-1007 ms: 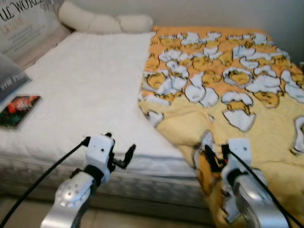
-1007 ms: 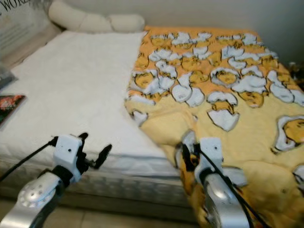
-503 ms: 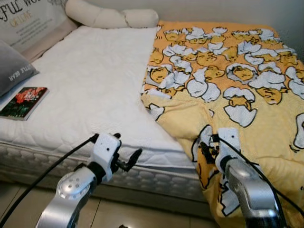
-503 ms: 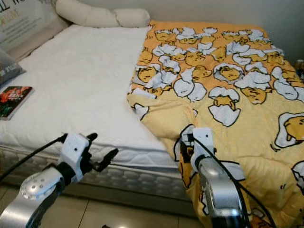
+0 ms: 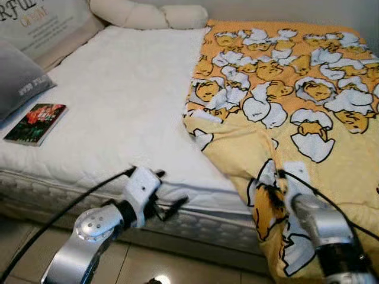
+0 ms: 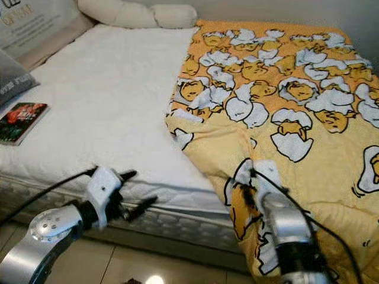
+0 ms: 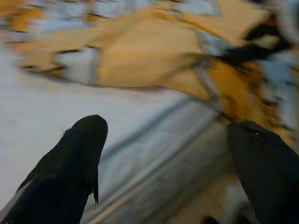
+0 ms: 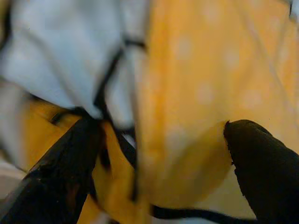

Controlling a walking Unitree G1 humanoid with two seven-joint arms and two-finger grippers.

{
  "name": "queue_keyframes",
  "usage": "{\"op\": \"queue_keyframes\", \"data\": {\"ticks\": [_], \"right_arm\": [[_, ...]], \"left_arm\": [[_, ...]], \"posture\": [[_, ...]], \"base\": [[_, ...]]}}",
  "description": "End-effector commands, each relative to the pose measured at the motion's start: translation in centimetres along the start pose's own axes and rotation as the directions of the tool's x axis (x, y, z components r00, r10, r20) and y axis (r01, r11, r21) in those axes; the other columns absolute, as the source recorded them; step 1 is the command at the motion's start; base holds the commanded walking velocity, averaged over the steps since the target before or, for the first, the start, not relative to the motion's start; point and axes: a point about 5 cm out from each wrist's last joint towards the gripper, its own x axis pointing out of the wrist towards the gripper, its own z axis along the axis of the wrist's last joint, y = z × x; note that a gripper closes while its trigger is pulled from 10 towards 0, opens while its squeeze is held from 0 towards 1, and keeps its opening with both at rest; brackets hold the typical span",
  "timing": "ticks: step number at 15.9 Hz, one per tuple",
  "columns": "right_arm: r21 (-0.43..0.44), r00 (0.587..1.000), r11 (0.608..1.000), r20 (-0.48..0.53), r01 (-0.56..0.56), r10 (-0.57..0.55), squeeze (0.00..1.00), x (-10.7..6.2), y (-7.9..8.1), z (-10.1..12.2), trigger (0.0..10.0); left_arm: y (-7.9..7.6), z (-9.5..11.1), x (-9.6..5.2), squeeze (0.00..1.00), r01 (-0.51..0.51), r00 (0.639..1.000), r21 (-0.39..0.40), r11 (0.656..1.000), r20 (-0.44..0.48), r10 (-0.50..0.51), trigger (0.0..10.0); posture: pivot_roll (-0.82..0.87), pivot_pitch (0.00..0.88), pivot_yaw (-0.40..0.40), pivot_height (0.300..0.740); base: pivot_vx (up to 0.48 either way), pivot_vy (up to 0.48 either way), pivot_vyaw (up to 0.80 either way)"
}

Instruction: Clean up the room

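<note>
A yellow quilted blanket (image 5: 284,118), printed with cartoon eggs in cracked white shells, covers the right half of a bed and spills over its near edge toward the floor. The right gripper (image 8: 154,154) is pressed into that hanging fold, its two black fingers spread wide with soft yellow-and-white cloth bunched between them — they are not closed on it. The left gripper (image 6: 137,192) hovers beside the mattress (image 5: 118,100) edge, fingers also apart and holding nothing.

The mattress top is white, with a stitched, dimpled surface and a padded side band. A small paperback book (image 5: 35,123) with a red and dark cover lies flat near its left edge, just beside a grey cushion (image 5: 21,77). A long cream bolster (image 5: 148,15) lies along the head of the bed.

The risk seems to be a thin pinch: closing on only a loose surface fold would likely let the heavy, slippery blanket slide out when pulled — or drag more of it off the bed.
</note>
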Motion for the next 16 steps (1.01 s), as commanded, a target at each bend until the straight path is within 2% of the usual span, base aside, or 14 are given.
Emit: {"op": "queue_keyframes", "data": {"ticks": [1, 2, 3, 4, 5, 7, 9, 10, 16], "right_arm": [[0.004, 1.0, 1.0, -0.018, 0.014, -0.014, 1.0, 0.2, -0.3, -0.2, 10.0], [0.012, 0.999, 1.0, -0.043, 0.011, -0.011, 1.0, 0.6, -0.5, -0.5, 10.0], [0.009, 0.997, 1.0, -0.075, 0.005, -0.005, 0.0, 1.0, -0.8, -0.9, 10.0], [-0.005, 0.995, 1.0, -0.1, 0.016, -0.016, 0.0, 1.2, -1.5, -1.1, 9.6], [-0.001, 0.995, 1.0, -0.099, 0.02, -0.02, 0.0, 1.2, -1.7, -1.0, 8.5], [0.019, 0.996, 1.0, -0.09, 0.023, -0.021, 0.0, 1.2, -2.2, -0.7, 3.5], [0.016, 0.997, 1.0, -0.082, -0.012, 0.013, 0.0, 0.8, -2.3, -0.6, 0.3], [0.016, 0.997, 1.0, -0.08, -0.018, 0.019, 0.0, 0.7, -2.3, -0.6, 0.0], [0.018, 0.994, 0.998, -0.08, -0.066, 0.067, 0.0, 0.5, -2.3, -0.7, 0.0]], "left_arm": [[-0.2, 0.2, 0.2, 0.09, 0.053, 0.999, 0.006, 0.999, -0.005, -0.053, 10.0], [-0.2, 0.2, 0.3, 0.09, 0.094, 0.995, 0.02, 0.995, -0.017, -0.094, 10.0], [-0.1, 0.3, 0.5, 0.09, 0.12, 0.993, 0.035, 0.992, -0.025, -0.119, 10.0], [0.3, 0.6, 0.6, 0.09, 0.123, 0.992, 0.049, 0.991, -0.024, -0.122, 10.0], [0.4, 0.6, 0.6, 0.09, 0.124, 0.992, 0.05, 0.991, -0.024, -0.123, 10.0], [0.5, 0.6, 0.5, 0.09, 0.135, 0.991, 0.051, 0.989, -0.027, -0.134, 10.0], [0.1, 0.5, 0.3, 0.09, 0.165, 0.986, 0.044, 0.985, -0.033, -0.164, 10.0], [0.1, 0.5, 0.3, 0.09, 0.17, 0.985, 0.041, 0.985, -0.034, -0.169, 10.0], [0.0, 0.6, 0.4, 0.09, 0.214, 0.976, 0.039, 0.976, -0.043, -0.213, 10.0]], "posture": [[-0.01, 0.0, 0.014, 0.74], [-0.01, 0.0, 0.021, 0.74], [-0.01, 0.0, 0.022, 0.74], [-0.01, 0.0, 0.022, 0.74], [-0.01, 0.0, 0.022, 0.74], [-0.01, 0.0, 0.024, 0.74], [-0.01, 0.0, 0.025, 0.74], [-0.01, 0.0, 0.026, 0.74], [-0.01, 0.0, 0.025, 0.74]], "base": [[0.0, 0.0, 0.0], [0.0, 0.0, 0.0], [0.0, 0.0, 0.0], [0.0, 0.0, 0.0], [0.0, 0.0, 0.0], [0.0, 0.0, 0.0], [0.0, 0.0, 0.0], [0.0, 0.0, 0.0], [0.0, 0.0, 0.0]]}}
